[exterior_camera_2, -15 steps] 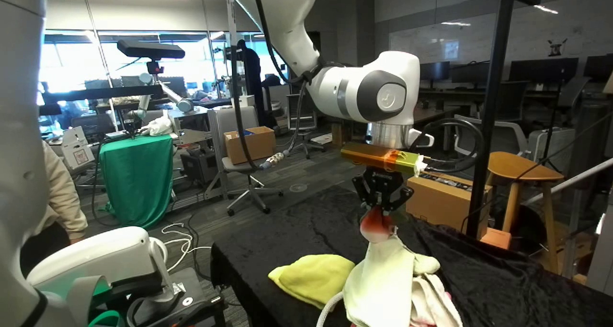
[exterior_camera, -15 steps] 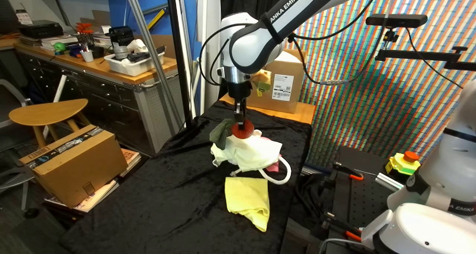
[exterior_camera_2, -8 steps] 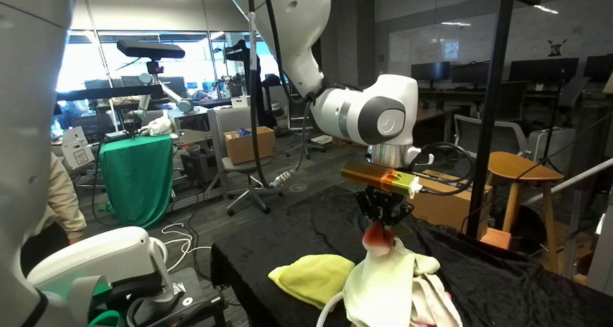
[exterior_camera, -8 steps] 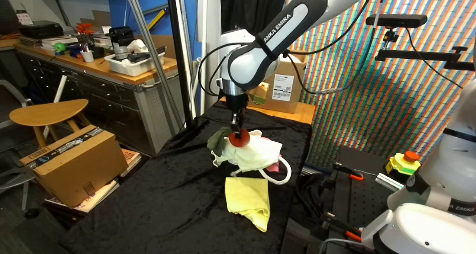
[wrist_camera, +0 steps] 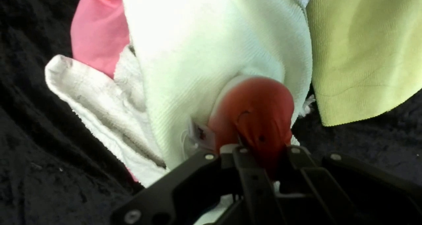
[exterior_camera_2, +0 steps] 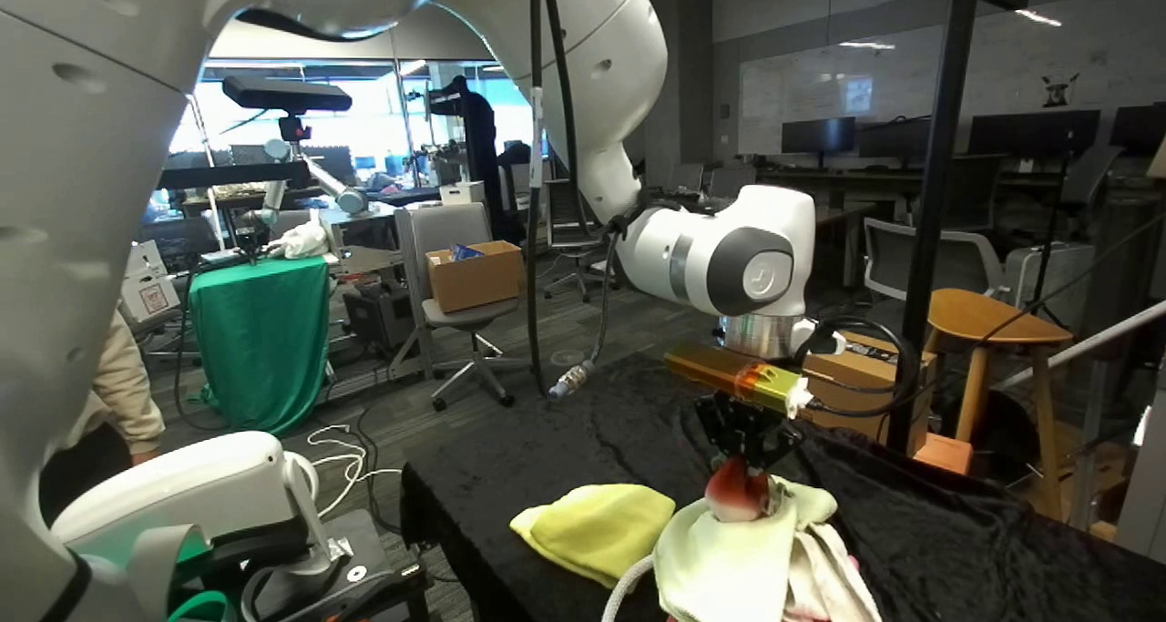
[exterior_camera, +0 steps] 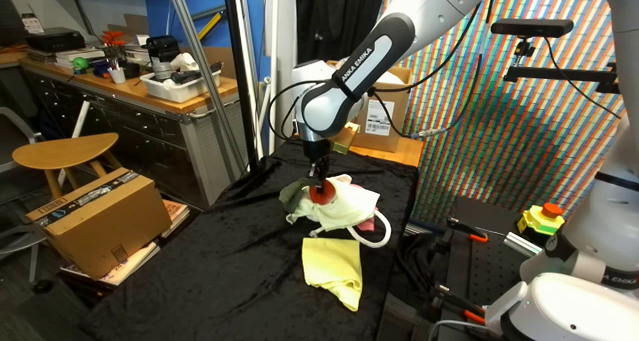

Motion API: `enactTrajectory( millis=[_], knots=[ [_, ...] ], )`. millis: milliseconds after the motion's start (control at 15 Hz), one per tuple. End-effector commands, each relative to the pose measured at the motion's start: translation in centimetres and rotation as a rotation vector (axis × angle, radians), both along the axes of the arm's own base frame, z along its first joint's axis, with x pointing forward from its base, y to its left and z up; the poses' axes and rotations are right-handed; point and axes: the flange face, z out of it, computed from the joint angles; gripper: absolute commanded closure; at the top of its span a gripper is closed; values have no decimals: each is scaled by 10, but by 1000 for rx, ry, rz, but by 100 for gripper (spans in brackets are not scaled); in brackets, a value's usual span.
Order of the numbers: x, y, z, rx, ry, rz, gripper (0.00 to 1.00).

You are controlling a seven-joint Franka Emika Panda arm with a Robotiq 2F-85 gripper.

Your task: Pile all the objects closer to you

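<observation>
Wrist view: holding the red toy (wrist_camera: pixel 255 109) in the gripper (wrist_camera: pixel 268 151), pinching bunched fabric between narrowed jaws. Sits on the pale green cloth (wrist_camera: pixel 217 50), seemingly touching, with a dark green flap (exterior_camera: pixel 293 195) at one side, likely its own. Looks light, soft, squashy; unlikely to slip or break. Best held by the gathered end, clear of the cloth below to avoid dragging both. Shows white cloth (wrist_camera: pixel 92 86), pink cloth (wrist_camera: pixel 99 37) and rope loop (exterior_camera: pixel 372 244) poking out underneath; shows yellow cloth (exterior_camera: pixel 332 268) just beside, better pinched at a fold. Rests on rumpled black tablecloth (exterior_camera: pixel 234 276), likely to ruck up if scraped. In an exterior view, well apart: stool (exterior_camera: pixel 65 149), cardboard box (exterior_camera: pixel 100 226). Mind the person (exterior_camera_2: pixel 125 385), mostly hidden.
</observation>
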Motion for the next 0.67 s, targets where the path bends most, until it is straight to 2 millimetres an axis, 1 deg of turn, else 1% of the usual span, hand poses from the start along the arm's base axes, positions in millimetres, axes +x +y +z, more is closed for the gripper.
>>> enactTrajectory(
  millis=[0,333,467,600],
  knots=[
    [15,-2,-15,-15,0,-42,90],
    [23,1,-53,-45,39,-117,90],
    [26,3,-62,-46,48,-132,91],
    [29,6,-65,-53,52,-144,91]
  ],
)
